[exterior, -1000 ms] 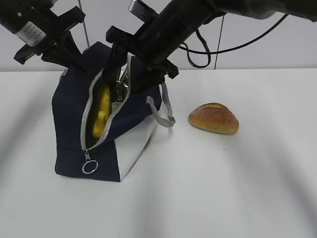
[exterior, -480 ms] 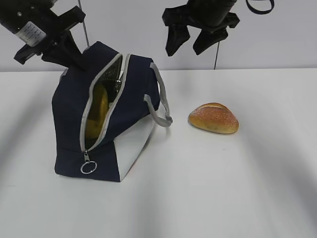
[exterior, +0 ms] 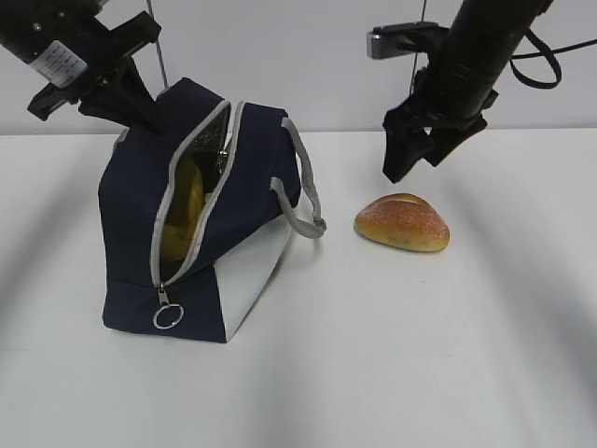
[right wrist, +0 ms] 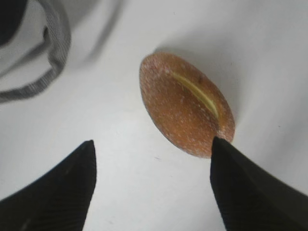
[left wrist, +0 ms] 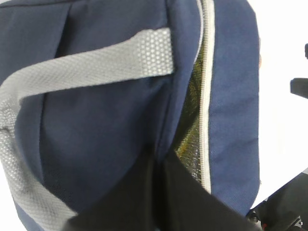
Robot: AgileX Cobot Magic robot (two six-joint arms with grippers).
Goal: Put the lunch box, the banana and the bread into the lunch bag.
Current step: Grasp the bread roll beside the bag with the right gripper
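Observation:
The dark navy lunch bag (exterior: 140,215) stands on the left of the table, its zipper open. The yellow banana (exterior: 191,201) shows inside the opening. The lunch box is hidden. The bread (exterior: 402,222) lies on the table to the right of the bag. My left gripper (exterior: 131,105) is shut on the bag's upper fabric edge beside the zipper (left wrist: 161,159). My right gripper (exterior: 415,161) hangs open and empty well above the bread. In the right wrist view the bread (right wrist: 187,103) lies ahead of the open gripper (right wrist: 151,142).
The bag's grey handle (exterior: 303,201) droops towards the bread and shows in the right wrist view (right wrist: 53,43). The zipper's ring pull (exterior: 169,315) hangs at the bag's front bottom. A white wall stands behind the white table (exterior: 392,355).
My right gripper has come out of the bag's opening, risen, then moved right and down over the bread. The banana stays in the bag. The left gripper has not moved.

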